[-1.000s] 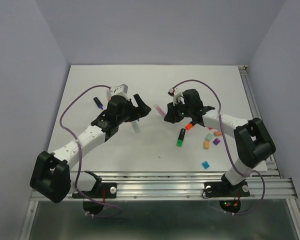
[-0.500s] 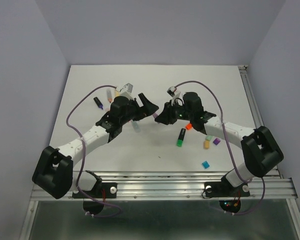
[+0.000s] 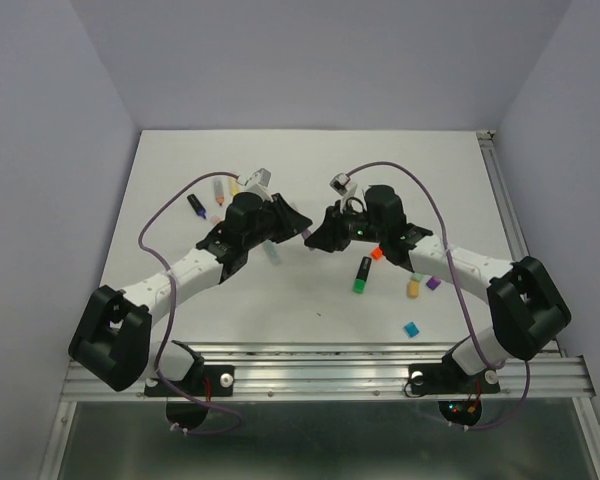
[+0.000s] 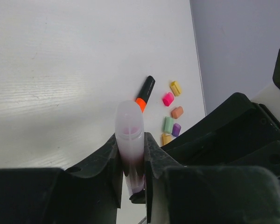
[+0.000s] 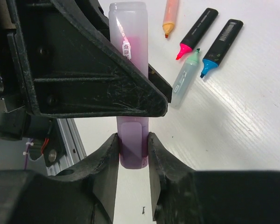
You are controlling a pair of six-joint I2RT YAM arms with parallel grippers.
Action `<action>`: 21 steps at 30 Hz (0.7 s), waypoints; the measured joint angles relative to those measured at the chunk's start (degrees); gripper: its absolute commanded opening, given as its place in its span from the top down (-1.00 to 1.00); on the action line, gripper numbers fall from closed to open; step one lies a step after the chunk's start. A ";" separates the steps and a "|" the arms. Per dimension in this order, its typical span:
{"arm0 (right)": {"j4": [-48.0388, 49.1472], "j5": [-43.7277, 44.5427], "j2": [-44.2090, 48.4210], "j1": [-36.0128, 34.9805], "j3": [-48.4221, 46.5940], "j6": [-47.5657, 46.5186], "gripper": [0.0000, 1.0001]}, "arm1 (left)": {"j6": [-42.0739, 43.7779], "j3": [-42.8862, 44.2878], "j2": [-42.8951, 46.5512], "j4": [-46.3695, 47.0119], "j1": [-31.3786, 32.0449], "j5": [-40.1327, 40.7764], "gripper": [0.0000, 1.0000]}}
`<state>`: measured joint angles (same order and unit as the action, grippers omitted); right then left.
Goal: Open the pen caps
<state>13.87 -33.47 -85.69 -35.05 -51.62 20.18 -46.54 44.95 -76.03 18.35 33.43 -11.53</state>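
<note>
One pen hangs in the air between both grippers. My left gripper (image 4: pixel 130 151) is shut on its pale translucent barrel (image 4: pixel 129 123), which shows pink inside. My right gripper (image 5: pixel 132 147) is shut on the purple cap (image 5: pixel 132 150) at the barrel's (image 5: pixel 127 32) other end; the cap still sits on the barrel. In the top view the two grippers, left (image 3: pixel 296 222) and right (image 3: pixel 318 238), meet nose to nose above mid-table and hide the pen. Several loose caps, among them pink (image 4: pixel 168 99), orange (image 4: pixel 177 112) and mint (image 4: pixel 168 124), lie on the table.
Uncapped pens lie at the back left: pastel orange (image 5: pixel 170 14), black with pink tip (image 5: pixel 196 32), mint (image 5: pixel 185 77), black with blue tip (image 5: pixel 221 39). A black pen with a green end (image 3: pixel 362 275) and a blue cap (image 3: pixel 411 328) lie right of centre. Metal rail (image 3: pixel 330 365) along the near edge.
My left gripper moved right to meet the right one and shut on the pen's barrel. The right gripper, still gripping the cap end, shifted slightly left.
</note>
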 measured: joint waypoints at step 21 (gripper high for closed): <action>-0.59 -0.42 -4.92 -2.12 -2.84 -1.51 0.99 | -1.03 -0.24 0.24 -1.03 1.11 2.71 1.00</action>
<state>13.28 -33.89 -90.61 -37.17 -54.46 18.68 -47.57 44.71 -75.79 17.32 34.54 -8.82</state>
